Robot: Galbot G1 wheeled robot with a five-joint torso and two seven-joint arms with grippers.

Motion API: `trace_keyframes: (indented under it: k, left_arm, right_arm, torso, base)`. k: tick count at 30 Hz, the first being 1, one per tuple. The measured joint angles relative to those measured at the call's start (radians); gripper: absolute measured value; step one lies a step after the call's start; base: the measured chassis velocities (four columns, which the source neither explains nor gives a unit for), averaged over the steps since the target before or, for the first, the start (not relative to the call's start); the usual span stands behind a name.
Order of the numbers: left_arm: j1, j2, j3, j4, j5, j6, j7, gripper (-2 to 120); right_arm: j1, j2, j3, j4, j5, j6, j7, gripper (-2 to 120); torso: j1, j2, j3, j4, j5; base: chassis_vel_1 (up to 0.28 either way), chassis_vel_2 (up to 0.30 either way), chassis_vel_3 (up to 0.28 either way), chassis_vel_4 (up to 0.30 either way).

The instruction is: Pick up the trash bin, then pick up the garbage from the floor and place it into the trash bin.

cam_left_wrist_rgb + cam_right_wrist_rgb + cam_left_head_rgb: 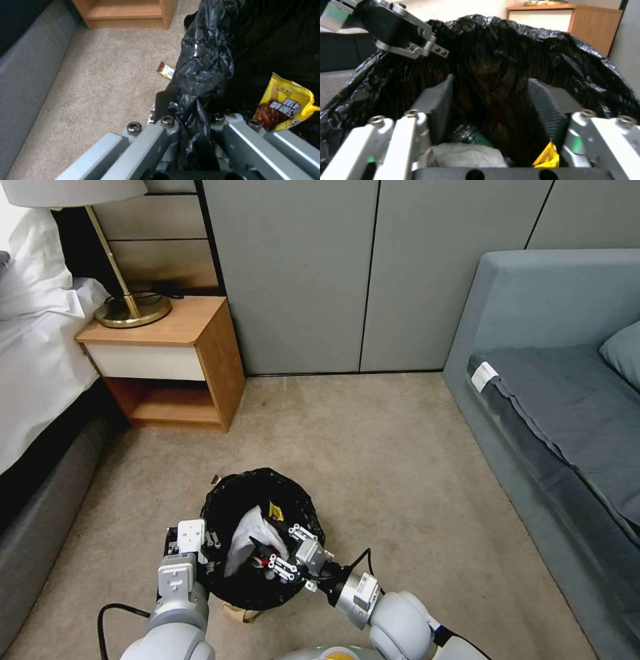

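Head view: the trash bin (263, 500), lined with a glossy black bag, is standing on beige carpet (400, 480) directly in front of the robot, both arms reaching to it. The left gripper (212, 545) is clamping the bag-covered rim on the robot's left side; the left wrist view is showing its jaws pinched tight on a crumpled fold of black liner (200, 75). The right gripper (267, 555) is hanging over the bin's mouth, and the right wrist view is showing its fingers (546, 105) spread wide with nothing between them. Inside the bin, a white tissue (250, 537) is lying beside a yellow snack wrapper (275, 510); the right wrist view is also catching a bit of green, foil-like packaging (470, 136) just beyond the tissue. A small brown wrapper (166, 70) is lying on the carpet just beside the bin, on its far side. A wooden nightstand (180, 360) carrying a brass lamp (130, 307) is sitting against the grey panelled wall (333, 273), with a white-sheeted bed (33, 347) at the robot's left and a grey sofa (553, 400) at its right.
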Motion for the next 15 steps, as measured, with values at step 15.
trace_keyframes:
  k: [15]
  left_arm:
    - [-0.001, 0.002, -0.002, 0.0, 0.0, 0.001, 0.001, 1]
  right_arm:
    - [-0.029, -0.137, 0.045, 0.141, 0.032, -0.019, 0.002, 100]
  torso:
    - [0.0, 0.0, 0.0, 0.0001, 0.0001]
  base:
    - [0.0, 0.0, 0.0, 0.0]
